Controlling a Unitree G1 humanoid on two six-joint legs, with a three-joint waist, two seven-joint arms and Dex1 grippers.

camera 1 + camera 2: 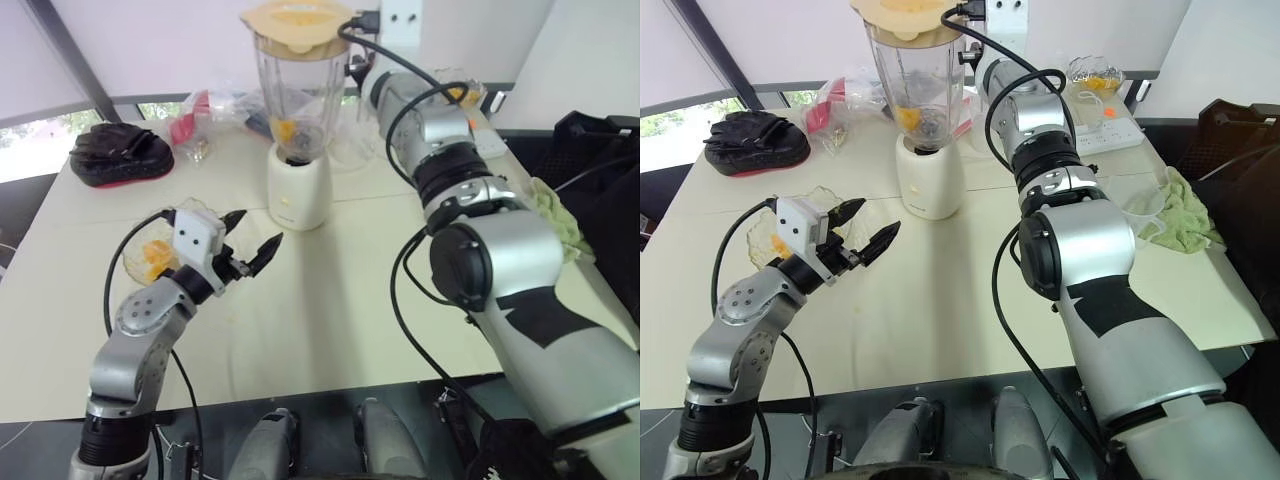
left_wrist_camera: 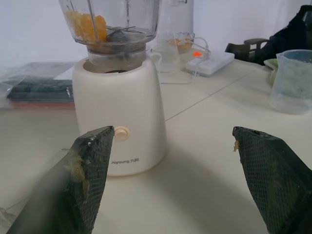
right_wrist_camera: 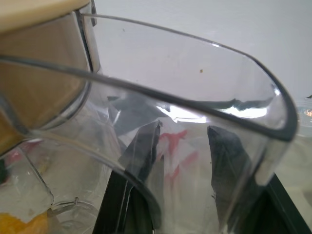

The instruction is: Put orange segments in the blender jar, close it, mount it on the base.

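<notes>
Jar (image 1: 297,92) not yet seated on the base (image 1: 298,186) at 12 o'clock on the worktop (image 1: 330,310), lid (image 1: 295,20) on, orange segments (image 1: 284,130) inside: task looks basically done, maybe only seating and release left. Left claw (image 1: 255,240) spread wide, empty, at 9 o'clock near the clear bowl (image 1: 150,255). Right claw (image 3: 183,146) straddles the jar handle (image 3: 273,117); can't tell if it's actually gripping. Jar still has to settle into the socket

Bright, even daylight washes the table (image 1: 300,330); the wall behind the jar (image 1: 297,85) is plain white. Soft shadows fall toward the camera from the base (image 1: 298,185). In the right wrist view the jar's clear handle, very close, is blurred with white glare.
</notes>
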